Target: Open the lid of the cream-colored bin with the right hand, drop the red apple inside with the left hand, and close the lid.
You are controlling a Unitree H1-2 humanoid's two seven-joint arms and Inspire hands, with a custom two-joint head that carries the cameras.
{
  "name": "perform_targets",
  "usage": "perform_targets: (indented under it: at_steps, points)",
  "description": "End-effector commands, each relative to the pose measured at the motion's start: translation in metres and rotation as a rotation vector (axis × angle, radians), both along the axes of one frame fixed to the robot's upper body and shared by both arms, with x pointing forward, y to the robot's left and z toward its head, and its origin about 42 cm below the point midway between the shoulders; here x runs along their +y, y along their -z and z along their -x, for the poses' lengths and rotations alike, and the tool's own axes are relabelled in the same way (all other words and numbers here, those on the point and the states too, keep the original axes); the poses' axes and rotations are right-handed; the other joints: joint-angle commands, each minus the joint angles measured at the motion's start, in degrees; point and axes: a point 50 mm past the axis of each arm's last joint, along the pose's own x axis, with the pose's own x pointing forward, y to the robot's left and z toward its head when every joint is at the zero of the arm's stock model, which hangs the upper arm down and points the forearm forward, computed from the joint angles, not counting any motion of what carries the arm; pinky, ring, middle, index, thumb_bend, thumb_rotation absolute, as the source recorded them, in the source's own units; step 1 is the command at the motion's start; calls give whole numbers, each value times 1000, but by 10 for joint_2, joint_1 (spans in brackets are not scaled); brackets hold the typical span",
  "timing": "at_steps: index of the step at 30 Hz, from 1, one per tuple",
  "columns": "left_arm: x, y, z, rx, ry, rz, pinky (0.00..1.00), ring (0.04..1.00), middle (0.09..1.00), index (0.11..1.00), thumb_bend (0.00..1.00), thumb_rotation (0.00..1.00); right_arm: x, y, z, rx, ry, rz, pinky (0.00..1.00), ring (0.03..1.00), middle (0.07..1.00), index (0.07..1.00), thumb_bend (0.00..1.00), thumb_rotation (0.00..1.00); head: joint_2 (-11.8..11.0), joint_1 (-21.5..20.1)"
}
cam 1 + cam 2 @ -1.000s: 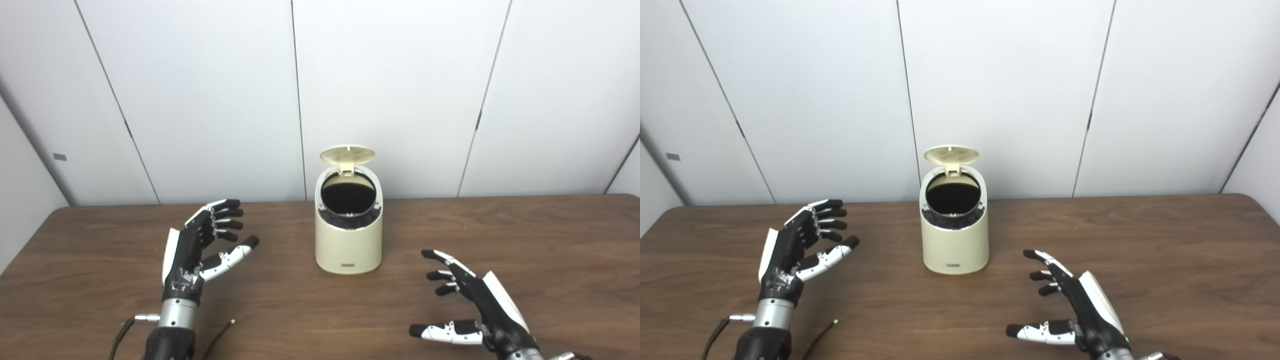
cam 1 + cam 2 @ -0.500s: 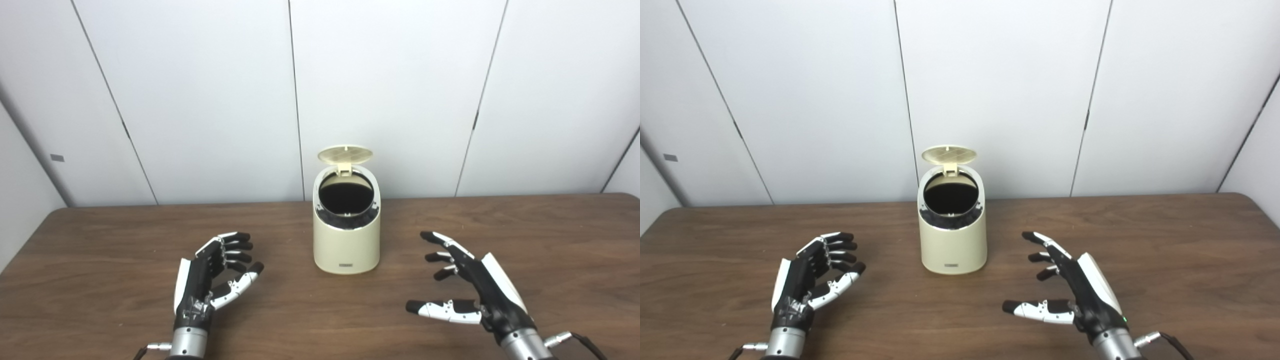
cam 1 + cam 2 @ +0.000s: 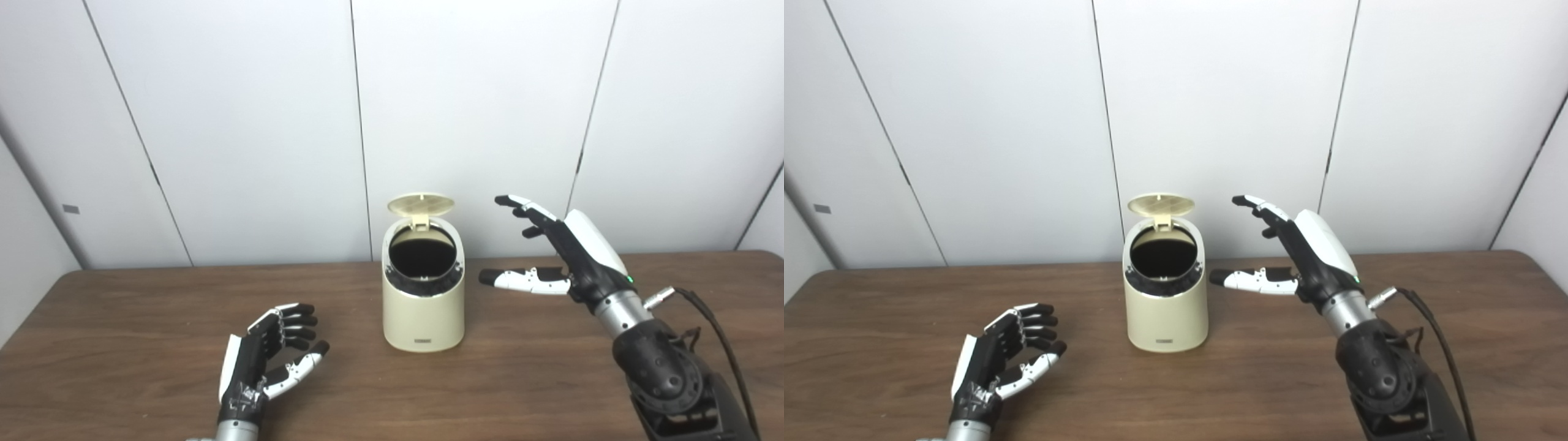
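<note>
Smooth round cream-colored bin [image 3: 422, 306] mid wooden table [image 3: 122, 343], lid [image 3: 421, 204] up, dark inside, right hand [image 3: 560, 248] now lifted beside lid, fingers spread, empty, left hand [image 3: 263, 358] lower, nearer, loosely open, empty

Bin open, two empty hands

The cream bin [image 3: 1167, 306] stands mid-frame, lid [image 3: 1160, 204] up. The right hand [image 3: 1295, 257] is raised just right of it, fingers spread. The left hand [image 3: 998, 361] waits lower left.
</note>
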Motion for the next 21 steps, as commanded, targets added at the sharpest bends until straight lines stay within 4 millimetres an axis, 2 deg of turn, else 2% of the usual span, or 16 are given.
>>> perform_targets:
  at_steps: [1, 4, 8, 14, 15, 19, 21]
  points:
    - [3, 28, 15, 77, -14, 1, 545, 587, 638, 678, 544, 0, 8, -32, -9, -71, -3, 26, 766, 902, 923, 883, 688, 563, 0, -1]
    - [3, 29, 14, 77, -15, -4, 547, 592, 636, 678, 548, 0, 15, -47, -19, -60, 2, 68, 773, 936, 970, 896, 678, 559, -1, 1]
    - [2, 30, 14, 75, -15, 7, 531, 589, 639, 677, 549, 0, 21, -59, -28, -18, -7, 144, 723, 911, 953, 906, 679, 536, -2, 3]
    - [0, 30, 12, 73, -14, 10, 537, 583, 634, 673, 542, 0, 37, -65, -39, 2, -16, 265, 708, 912, 937, 938, 714, 596, 0, 5]
    - [0, 29, 12, 71, -12, 11, 529, 578, 630, 670, 548, 0, 40, -66, -41, -2, -22, 289, 725, 912, 930, 933, 720, 610, 1, 5]
    - [-1, 28, 12, 72, -13, 17, 526, 579, 632, 669, 553, 0, 48, -67, -44, -11, -47, 348, 894, 951, 921, 916, 724, 612, 3, 7]
    - [-1, 28, 12, 75, -14, 20, 526, 580, 632, 670, 553, 0, 52, -68, -46, -11, -64, 389, 919, 970, 923, 915, 714, 629, 3, 9]
